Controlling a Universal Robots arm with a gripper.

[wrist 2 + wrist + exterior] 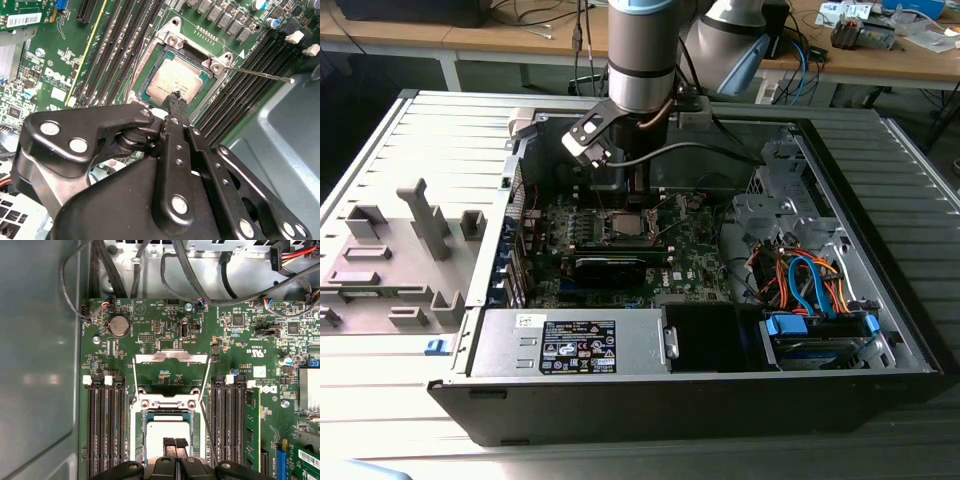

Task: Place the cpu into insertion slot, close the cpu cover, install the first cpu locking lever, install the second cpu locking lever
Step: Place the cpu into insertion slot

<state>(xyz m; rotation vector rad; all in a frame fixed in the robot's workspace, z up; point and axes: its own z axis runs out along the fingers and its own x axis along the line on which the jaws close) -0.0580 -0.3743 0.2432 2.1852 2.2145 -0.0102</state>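
Silver-grey metal top of the cpu [167, 435] sits seated inside the insertion slot [167, 416], its edges square with the dark socket frame in both wrist views. The gripper [175, 444] hangs directly over the chip. Its two black fingers [169, 444] are pressed together with nothing between them; whether they touch the chip's top cannot be told. The cpu cover [172, 356] is open, its silvery frame lying clear of the socket beyond the hinge, with the green motherboard [240, 340] visible through the cut-out. Two thin wire locking levers [205, 382] are unlatched at the socket, one of them running along its side. In the second wrist view one lever [260, 74] juts past a socket corner over the black memory slots [240, 85]. A coin cell [119, 326] sits beyond the cover. In the exterior view, the arm [640, 50] comes down from top centre into the open computer case [670, 405], which lies on its side on the grey ribbed counter [380, 390]. The power supply [570, 345] is lower centre-left, and orange and blue cables [800, 280] are at the right.
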